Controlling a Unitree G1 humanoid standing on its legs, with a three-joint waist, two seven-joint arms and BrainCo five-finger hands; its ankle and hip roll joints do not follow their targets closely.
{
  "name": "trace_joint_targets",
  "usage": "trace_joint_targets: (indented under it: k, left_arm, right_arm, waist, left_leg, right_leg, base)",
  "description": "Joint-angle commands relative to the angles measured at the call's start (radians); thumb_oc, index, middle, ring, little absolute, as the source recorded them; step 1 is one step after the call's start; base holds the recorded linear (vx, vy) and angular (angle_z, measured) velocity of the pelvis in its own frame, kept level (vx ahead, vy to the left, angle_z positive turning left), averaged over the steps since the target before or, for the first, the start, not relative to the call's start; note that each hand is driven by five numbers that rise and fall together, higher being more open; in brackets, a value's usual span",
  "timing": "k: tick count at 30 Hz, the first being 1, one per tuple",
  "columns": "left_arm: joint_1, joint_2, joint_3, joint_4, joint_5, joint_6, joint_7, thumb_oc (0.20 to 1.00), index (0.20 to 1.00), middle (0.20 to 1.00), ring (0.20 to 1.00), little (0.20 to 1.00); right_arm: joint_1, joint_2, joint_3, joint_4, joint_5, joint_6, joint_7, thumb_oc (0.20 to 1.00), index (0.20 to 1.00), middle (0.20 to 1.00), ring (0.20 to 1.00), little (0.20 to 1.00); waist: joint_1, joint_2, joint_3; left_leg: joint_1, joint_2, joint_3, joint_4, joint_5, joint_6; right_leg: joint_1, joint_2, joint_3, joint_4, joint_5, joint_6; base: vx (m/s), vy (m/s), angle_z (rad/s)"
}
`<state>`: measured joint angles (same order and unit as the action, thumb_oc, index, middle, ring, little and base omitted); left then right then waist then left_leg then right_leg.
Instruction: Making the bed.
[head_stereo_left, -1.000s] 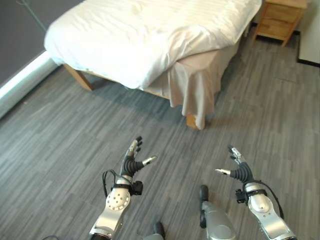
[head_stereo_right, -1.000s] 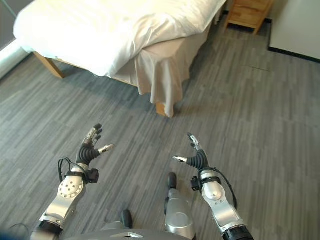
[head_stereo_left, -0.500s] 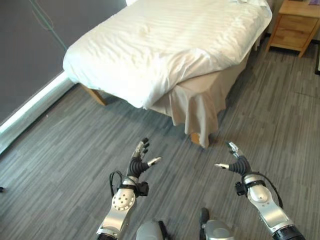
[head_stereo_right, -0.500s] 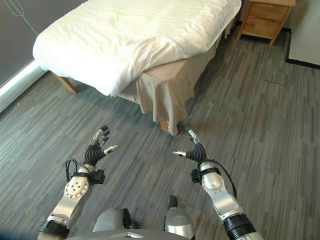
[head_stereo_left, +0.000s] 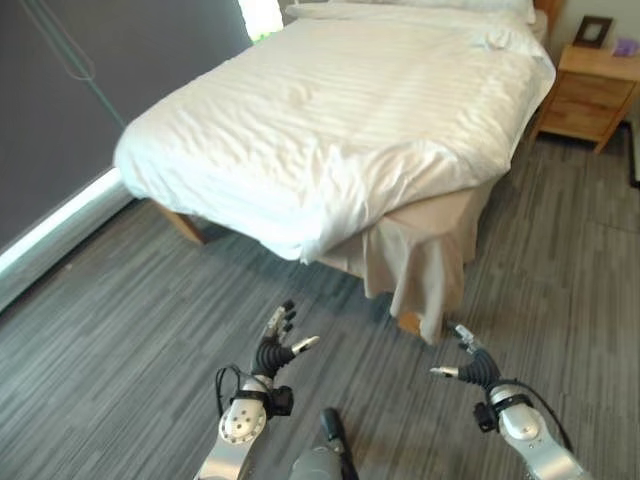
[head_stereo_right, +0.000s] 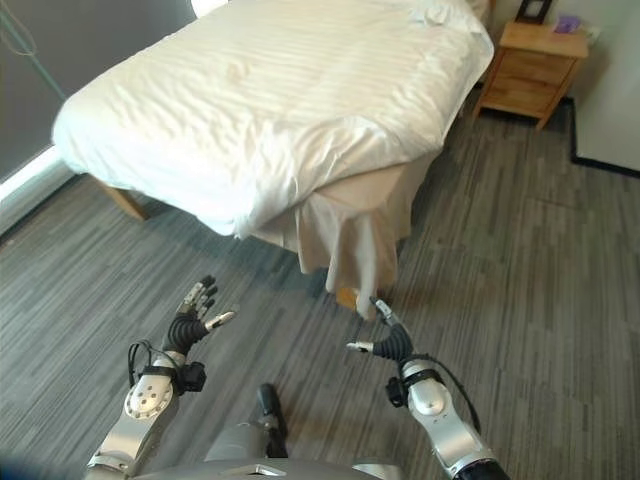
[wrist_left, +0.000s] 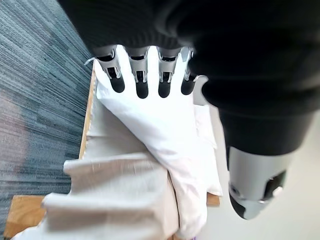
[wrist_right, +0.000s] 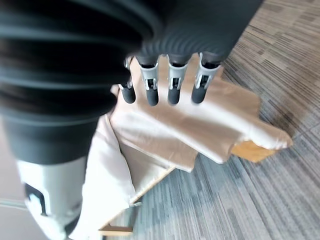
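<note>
A bed with a white striped duvet (head_stereo_left: 340, 120) stands ahead, its near corner hanging rumpled over a beige bed skirt (head_stereo_left: 420, 260) and a wooden leg (head_stereo_left: 408, 322). The skirt (wrist_right: 200, 125) and the duvet (wrist_left: 165, 135) also show past each wrist's fingers. My left hand (head_stereo_left: 272, 350) is held over the floor short of the bed's foot, fingers straight and spread, holding nothing. Below the corner's skirt my right hand (head_stereo_left: 472, 367) is open too, thumb out. Neither hand touches the bedding.
A wooden nightstand (head_stereo_left: 592, 90) with a small frame on it stands at the far right by the bed's head. A dark wall with a pale baseboard (head_stereo_left: 60, 225) runs along the left. Grey plank floor (head_stereo_left: 140, 330) lies between me and the bed.
The whole view has tilted up, showing more of the bed and the nightstand top. The bed's corner now lies closer to my hands, which stay open as before.
</note>
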<state>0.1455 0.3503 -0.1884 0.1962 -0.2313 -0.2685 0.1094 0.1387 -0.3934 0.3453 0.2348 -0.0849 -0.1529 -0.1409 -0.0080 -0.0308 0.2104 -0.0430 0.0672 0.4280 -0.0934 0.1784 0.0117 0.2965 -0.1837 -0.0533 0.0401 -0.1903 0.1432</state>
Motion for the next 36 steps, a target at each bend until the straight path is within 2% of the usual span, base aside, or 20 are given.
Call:
trace_joint_targets:
  k: [1, 3, 4, 6, 7, 9, 10, 11, 14, 17, 19, 21, 23, 25, 26, 28, 29, 30, 32, 36]
  left_arm:
    - [-0.009, 0.054, 0.015, -0.095, 0.018, -0.019, -0.019, 1.0, 1.0, 1.0, 1.0, 1.0]
    - [-0.032, 0.091, 0.009, -0.095, 0.028, -0.019, -0.018, 1.0, 1.0, 1.0, 1.0, 1.0]
    - [-0.049, 0.109, 0.014, -0.089, 0.039, -0.019, -0.01, 1.0, 1.0, 1.0, 1.0, 1.0]
    - [-0.06, 0.111, 0.017, -0.081, 0.042, -0.021, -0.004, 1.0, 1.0, 1.0, 1.0, 1.0]
    - [-0.082, 0.119, 0.015, -0.069, 0.039, -0.022, 0.006, 1.0, 1.0, 1.0, 1.0, 1.0]
    - [-0.085, 0.12, 0.015, -0.065, 0.032, -0.022, 0.006, 1.0, 1.0, 1.0, 1.0, 1.0]
    - [-0.084, 0.12, 0.019, -0.064, 0.014, -0.026, 0.005, 1.0, 1.0, 1.0, 1.0, 1.0]
    - [-0.084, 0.12, 0.02, -0.064, 0.014, -0.026, 0.005, 1.0, 1.0, 1.0, 1.0, 1.0]
    - [-0.099, 0.114, 0.008, -0.045, 0.006, -0.03, 0.011, 1.0, 1.0, 1.0, 1.0, 1.0]
    - [-0.121, 0.115, 0.002, -0.019, 0.015, -0.036, 0.013, 1.0, 1.0, 1.0, 1.0, 1.0]
    - [-0.114, 0.097, 0.001, -0.02, 0.006, -0.037, 0.023, 1.0, 1.0, 1.0, 1.0, 1.0]
    - [-0.096, 0.078, 0.005, -0.027, -0.031, -0.04, 0.025, 1.0, 1.0, 1.0, 1.0, 1.0]
    - [-0.12, 0.071, -0.004, -0.022, -0.06, -0.046, 0.025, 1.0, 1.0, 1.0, 1.0, 1.0]
    - [-0.122, 0.075, -0.013, -0.005, -0.045, -0.048, 0.039, 1.0, 1.0, 1.0, 1.0, 1.0]
    - [-0.124, 0.075, -0.015, 0.004, -0.04, -0.048, 0.042, 1.0, 1.0, 1.0, 1.0, 1.0]
    - [-0.113, 0.075, -0.012, 0.006, -0.068, -0.052, 0.042, 1.0, 1.0, 1.0, 1.0, 1.0]
    - [-0.114, 0.073, -0.01, 0.007, -0.069, -0.052, 0.041, 1.0, 1.0, 1.0, 1.0, 1.0]
    - [-0.083, 0.067, 0.004, 0.004, -0.08, -0.072, 0.093, 1.0, 1.0, 1.0, 1.0, 1.0]
    - [-0.058, 0.089, -0.022, -0.016, -0.06, -0.045, 0.025, 1.0, 1.0, 1.0, 1.0, 1.0]
    - [-0.119, 0.143, -0.025, 0.01, -0.096, -0.063, 0.017, 1.0, 1.0, 1.0, 1.0, 1.0]
  right_arm:
    - [-0.09, 0.005, -0.036, -0.063, -0.038, -0.046, -0.008, 1.0, 1.0, 1.0, 1.0, 1.0]
    - [-0.123, -0.004, -0.032, -0.095, -0.046, -0.049, -0.012, 1.0, 1.0, 1.0, 1.0, 1.0]
    - [-0.161, -0.012, -0.039, -0.127, -0.097, -0.046, -0.031, 1.0, 1.0, 1.0, 1.0, 1.0]
    - [-0.178, -0.014, -0.047, -0.146, -0.122, -0.044, -0.045, 1.0, 1.0, 1.0, 1.0, 1.0]
    - [-0.214, -0.032, -0.071, -0.198, -0.157, -0.041, -0.076, 1.0, 1.0, 1.0, 1.0, 1.0]
    - [-0.23, -0.046, -0.081, -0.23, -0.173, -0.04, -0.084, 1.0, 1.0, 1.0, 1.0, 1.0]
    - [-0.275, -0.07, -0.099, -0.284, -0.21, -0.043, -0.109, 1.0, 1.0, 1.0, 1.0, 1.0]
    - [-0.276, -0.07, -0.099, -0.285, -0.21, -0.042, -0.109, 1.0, 1.0, 1.0, 1.0, 1.0]
    - [-0.378, -0.078, -0.091, -0.306, -0.25, -0.028, -0.151, 1.0, 1.0, 1.0, 1.0, 1.0]
    - [-0.508, -0.07, -0.023, -0.277, -0.293, -0.012, -0.171, 1.0, 1.0, 1.0, 1.0, 1.0]
    - [-0.581, -0.07, 0.02, -0.259, -0.359, 0.002, -0.187, 1.0, 1.0, 1.0, 1.0, 1.0]
    - [-0.661, -0.054, 0.057, -0.232, -0.395, 0.011, -0.212, 1.0, 1.0, 1.0, 1.0, 1.0]
    - [-0.735, -0.053, 0.089, -0.182, -0.42, 0.027, -0.226, 1.0, 1.0, 1.0, 1.0, 1.0]
    - [-0.811, -0.049, 0.115, -0.114, -0.451, 0.051, -0.251, 1.0, 1.0, 1.0, 1.0, 1.0]
    - [-0.852, -0.043, 0.13, -0.074, -0.462, 0.066, -0.262, 1.0, 1.0, 1.0, 1.0, 1.0]
    - [-0.951, -0.029, 0.162, 0.046, -0.441, 0.085, -0.269, 1.0, 1.0, 1.0, 1.0, 1.0]
    - [-0.959, -0.027, 0.167, 0.056, -0.439, 0.081, -0.273, 1.0, 1.0, 1.0, 1.0, 1.0]
    - [-0.973, -0.046, 0.206, 0.169, -0.438, 0.106, -0.286, 1.0, 1.0, 1.0, 1.0, 1.0]
    - [-0.984, -0.035, 0.194, 0.141, -0.432, 0.093, -0.279, 1.0, 1.0, 1.0, 1.0, 1.0]
    - [-1.182, -0.063, 0.222, 0.352, -0.398, 0.127, -0.275, 1.0, 1.0, 1.0, 1.0, 1.0]
  waist:
    - [0.02, -0.026, -0.006]
    - [-0.006, -0.039, 0.014]
    - [-0.017, -0.012, 0.021]
    - [-0.023, -0.012, 0.024]
    - [-0.046, -0.017, 0.035]
    - [-0.061, -0.015, 0.039]
    - [-0.086, -0.031, 0.029]
    - [-0.09, -0.027, 0.03]
    - [-0.108, -0.042, 0.011]
    - [-0.103, -0.042, 0.002]
    - [-0.086, -0.035, 0.002]
    - [-0.067, -0.031, 0.014]
    - [-0.034, -0.047, 0.048]
    - [-0.008, -0.06, 0.07]
    - [0.0, -0.057, 0.074]
    - [0.018, -0.022, 0.07]
    - [0.02, -0.024, 0.071]
    - [0.046, 0.011, 0.073]
    - [0.04, 0.037, 0.064]
    - [0.042, 0.026, 0.085]
  left_leg:
    - [-0.018, 0.088, -0.034, 0.02, -0.005, -0.086]
    - [0.038, 0.065, -0.047, 0.015, -0.05, -0.056]
    - [0.086, 0.082, -0.044, 0.006, -0.085, -0.044]
    - [0.1, 0.078, -0.047, 0.006, -0.102, -0.04]
    - [0.136, 0.059, -0.065, 0.006, -0.134, -0.045]
    - [0.149, 0.061, -0.078, 0.006, -0.141, -0.049]
    - [0.19, 0.042, -0.1, 0.006, -0.185, -0.063]
    - [0.188, 0.048, -0.104, 0.006, -0.181, -0.064]
    - [0.246, 0.03, -0.14, 0.006, -0.241, -0.081]
    - [0.32, 0.022, -0.161, 0.006, -0.293, -0.091]
    - [0.326, 0.034, -0.179, 0.134, -0.317, -0.107]
    - [0.238, 0.064, -0.205, 0.353, -0.267, -0.143]
    - [0.1, 0.075, -0.243, 0.587, -0.174, -0.191]
    - [0.028, 0.08, -0.236, 0.647, -0.161, -0.19]
    - [-0.001, 0.083, -0.227, 0.619, -0.175, -0.182]
    - [-0.008, 0.092, -0.206, 0.386, -0.203, -0.153]
    - [0.005, 0.087, -0.199, 0.366, -0.197, -0.153]
    - [0.004, 0.117, -0.182, 0.218, -0.166, -0.154]
    - [0.068, 0.114, -0.187, 0.086, -0.134, -0.151]
    - [0.074, 0.089, -0.174, 0.013, -0.106, -0.148]
  right_leg:
    - [-0.02, 0.016, 0.017, 0.213, 0.148, 0.077]
    - [-0.133, 0.019, 0.048, 0.441, 0.299, 0.119]
    - [-0.234, 0.011, 0.024, 0.554, 0.341, 0.118]
    - [-0.283, -0.024, -0.002, 0.591, 0.325, 0.111]
    - [-0.339, -0.047, -0.059, 0.525, 0.245, 0.074]
    - [-0.356, -0.021, -0.076, 0.464, 0.22, 0.054]
    - [-0.369, 0.015, -0.093, 0.242, 0.152, 0.029]
    - [-0.361, 0.021, -0.1, 0.224, 0.165, 0.027]
    - [-0.406, 0.057, -0.07, -0.01, 0.22, 0.028]
    - [-0.401, 0.042, -0.092, -0.075, 0.268, 0.031]
    - [-0.343, 0.041, -0.102, -0.074, 0.265, 0.007]
    - [-0.273, 0.042, -0.122, -0.101, 0.254, -0.027]
    - [-0.212, 0.03, -0.139, -0.118, 0.234, -0.063]
    - [-0.178, 0.024, -0.143, -0.127, 0.206, -0.075]
    - [-0.171, 0.021, -0.141, -0.127, 0.195, -0.073]
    - [-0.176, 0.031, -0.129, -0.127, 0.167, -0.052]
    - [-0.176, 0.028, -0.125, -0.127, 0.166, -0.05]
    - [-0.161, 0.033, -0.135, -0.127, 0.135, -0.033]
    - [-0.16, 0.036, -0.153, -0.127, 0.133, -0.031]
    - [-0.239, 0.034, -0.153, -0.126, 0.185, -0.025]
  base:
    - [0.2, 0.11, 0.22]
    - [0.31, 0.148, 0.3]
    - [0.42, 0.179, 0.24]
    - [0.35, 0.097, 0.33]
    - [0.43, 0.035, 0.37]
    - [0.45, -0.019, 0.39]
    - [0.32, -0.078, 0.51]
    - [0.51, -0.121, 0.34]
    - [0.39, -0.108, 0.44]
    - [0.46, -0.151, 0.52]
    - [0.33, -0.174, 0.41]
    - [0.28, -0.214, 0.41]
    - [0.19, -0.197, 0.04]
    - [0.22, -0.108, 0.0]
    - [0.27, 0.061, 0.14]
    - [0.24, 0.172, 0.11]
    - [0.17, 0.184, -0.03]
    - [0.17, 0.145, -0.01]
    - [0.13, 0.15, -0.16]
    - [-0.06, 0.058, 0.11]
